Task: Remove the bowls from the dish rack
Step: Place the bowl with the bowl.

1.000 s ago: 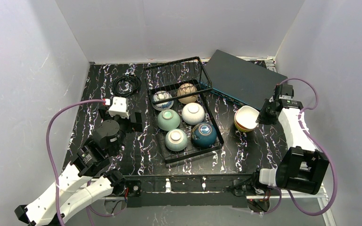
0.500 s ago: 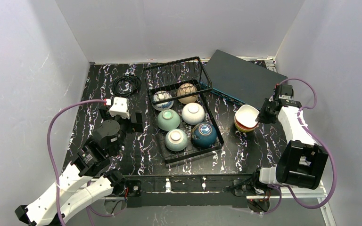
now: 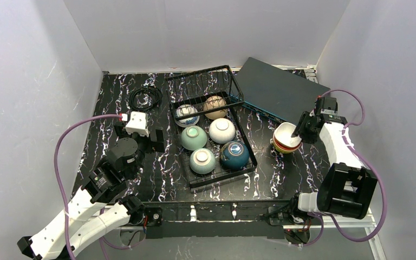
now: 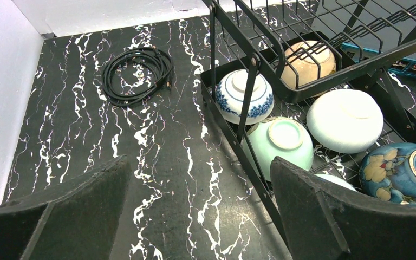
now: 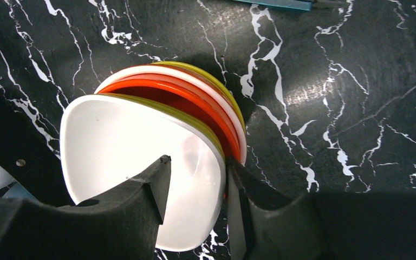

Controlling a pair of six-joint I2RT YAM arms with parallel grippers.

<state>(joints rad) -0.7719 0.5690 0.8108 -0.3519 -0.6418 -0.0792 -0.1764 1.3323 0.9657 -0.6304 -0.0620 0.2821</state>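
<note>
Dish rack (image 3: 212, 145): black wire, mid-table, long side running away from the arms, raised tier at the far end.
Bowls in the rack: six by my count, all bottom-up: blue-and-white (image 4: 245, 96), beige (image 4: 309, 60) under the tier, pale green (image 4: 279, 142), white (image 4: 345, 119), dark teal (image 4: 400, 173), and another pale one (image 3: 202, 161) at the near end.
Bowls out of the rack: one stack (image 3: 285, 140) on the table to the right of the rack, near the flat dark box (image 3: 276, 89).
Stack make-up: lime-green bowl (image 5: 141, 162) with a white inside on top, sitting tilted; orange, white and yellow rims below. At least four.
Right gripper (image 5: 195, 165): straddles the top bowl's rim, one finger inside, one outside. Jaws partly parted, with white showing between the inner finger and the wall. Reads as a let-go, not a pinch.
Left gripper (image 4: 197, 168): spread wide, holding nothing, high over the table left of the rack.
Cable coil (image 3: 145, 98): far left, well apart.
Progress, my judgement: under halfway, six bowls left to lift out.
</note>
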